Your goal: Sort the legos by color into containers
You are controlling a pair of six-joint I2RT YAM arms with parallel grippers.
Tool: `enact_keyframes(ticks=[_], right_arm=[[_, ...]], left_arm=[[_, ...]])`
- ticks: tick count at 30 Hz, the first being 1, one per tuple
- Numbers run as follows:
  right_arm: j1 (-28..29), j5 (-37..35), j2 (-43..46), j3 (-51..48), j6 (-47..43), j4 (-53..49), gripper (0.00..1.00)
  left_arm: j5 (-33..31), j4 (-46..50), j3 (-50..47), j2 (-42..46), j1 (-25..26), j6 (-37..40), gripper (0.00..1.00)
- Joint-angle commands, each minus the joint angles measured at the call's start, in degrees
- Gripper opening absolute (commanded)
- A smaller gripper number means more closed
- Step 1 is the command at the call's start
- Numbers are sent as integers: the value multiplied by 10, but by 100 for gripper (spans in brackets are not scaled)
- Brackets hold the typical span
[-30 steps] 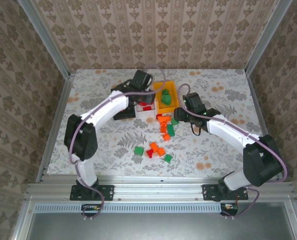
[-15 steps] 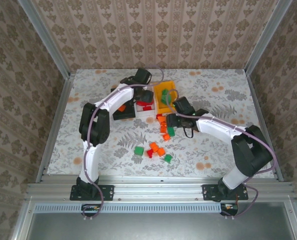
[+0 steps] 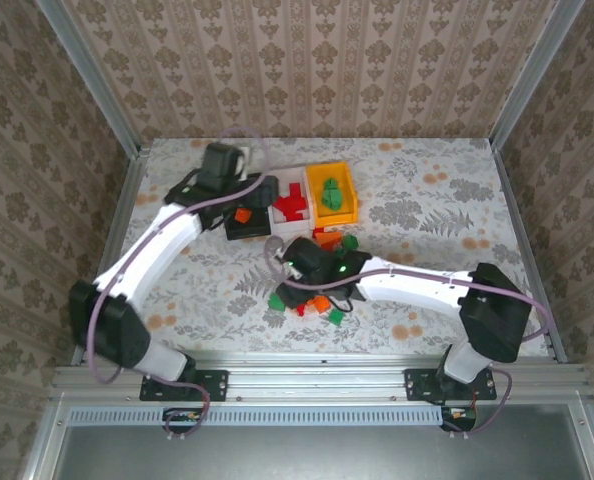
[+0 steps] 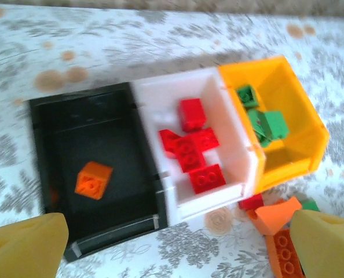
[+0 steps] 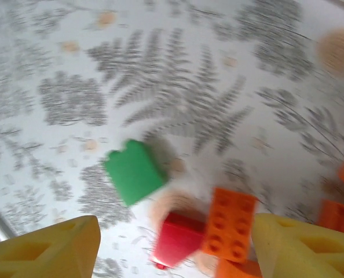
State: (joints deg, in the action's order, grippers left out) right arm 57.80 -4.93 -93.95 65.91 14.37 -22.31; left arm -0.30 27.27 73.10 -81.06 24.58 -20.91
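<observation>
Three containers stand in a row: a black bin [image 4: 37,152] holding one orange lego [image 4: 92,179], a white bin [image 4: 221,196] with red legos [image 4: 191,149], and an orange-yellow bin [image 4: 296,152] with green legos [image 4: 263,123]. My left gripper [image 4: 178,252] hangs open and empty above the front of the black bin [image 3: 243,232] and the white one. My right gripper [image 5: 175,255] is open low over the near pile. A red lego [image 5: 178,238] and an orange lego [image 5: 230,223] lie between its fingers, and a green lego [image 5: 134,172] sits just beyond.
More loose legos lie in front of the bins: orange [image 3: 327,238] and green [image 3: 349,241] ones in the top view, and a green one [image 3: 335,317] by the near pile. Metal frame rails [image 3: 112,240] border the table on the left and right.
The left arm has swung left and back from the white bin while its jaws opened wide. The right arm came down from beside the orange-yellow bin to the near pile and opened wider.
</observation>
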Motion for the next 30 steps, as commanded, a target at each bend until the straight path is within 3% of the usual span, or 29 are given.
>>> enact_keyframes(ticks=[1, 7, 15, 22, 27, 30], right_arm=[[20, 6, -59, 46, -66, -35, 74], [30, 34, -131, 105, -111, -60, 76], [30, 35, -192, 140, -133, -96, 74], [28, 5, -223, 157, -131, -91, 54], [30, -28, -210, 152, -127, -86, 26], [25, -47, -170, 136, -115, -52, 24]], left_arm=[[40, -12, -122, 55, -71, -94, 100], [172, -74, -333, 207, -204, -172, 100], [203, -46, -397, 283, -224, -167, 100], [209, -47, -390, 292, -228, -173, 100], [210, -40, -385, 297, -229, -176, 100], [205, -37, -386, 309, -229, -180, 100]])
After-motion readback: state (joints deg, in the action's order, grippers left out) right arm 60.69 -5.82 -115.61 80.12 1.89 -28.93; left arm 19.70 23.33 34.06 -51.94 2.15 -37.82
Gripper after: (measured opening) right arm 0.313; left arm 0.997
